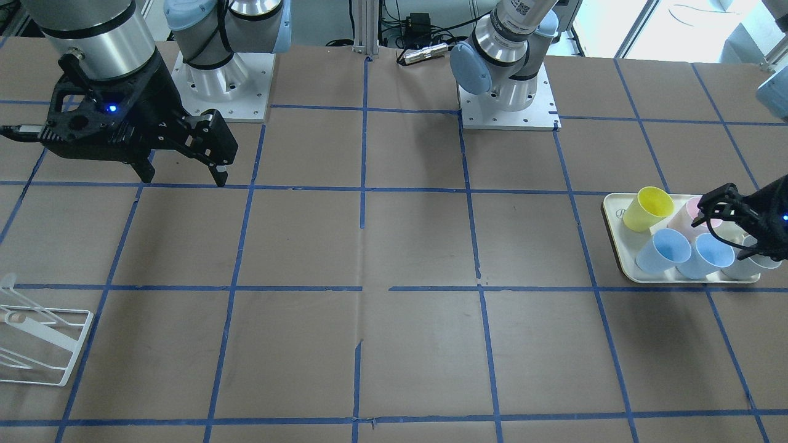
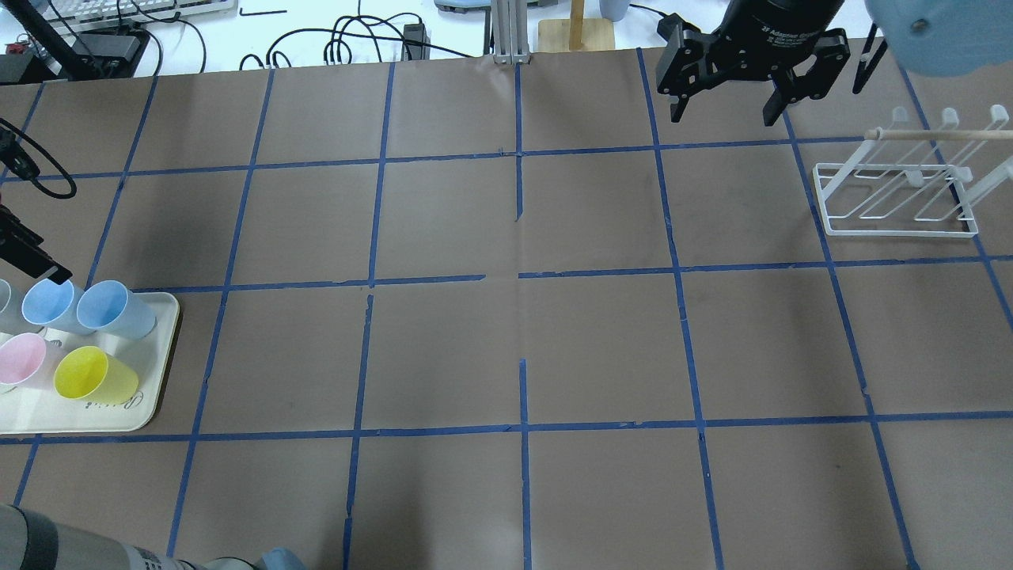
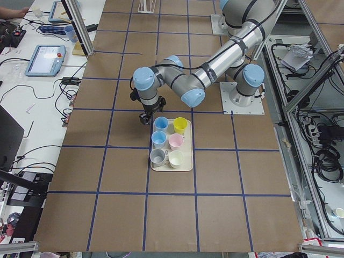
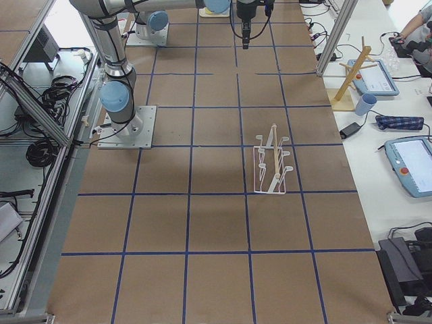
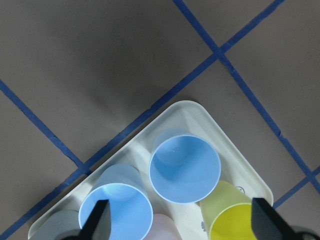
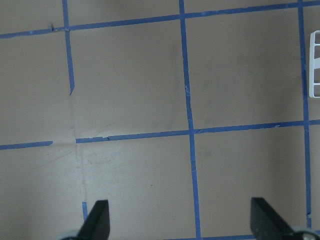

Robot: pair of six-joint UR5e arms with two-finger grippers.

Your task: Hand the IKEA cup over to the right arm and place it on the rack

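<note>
Two pale blue IKEA cups stand upright on a cream tray at the table's left end. In the left wrist view they are one near the middle and one at the lower left. My left gripper hangs open and empty just above them, touching neither; it also shows in the front view. My right gripper is open and empty, high over the far right of the table, left of the white wire rack.
A yellow cup, a pink cup and two pale cups share the tray. A wooden stand sits beyond the far edge. Brown paper with blue tape lines covers the table.
</note>
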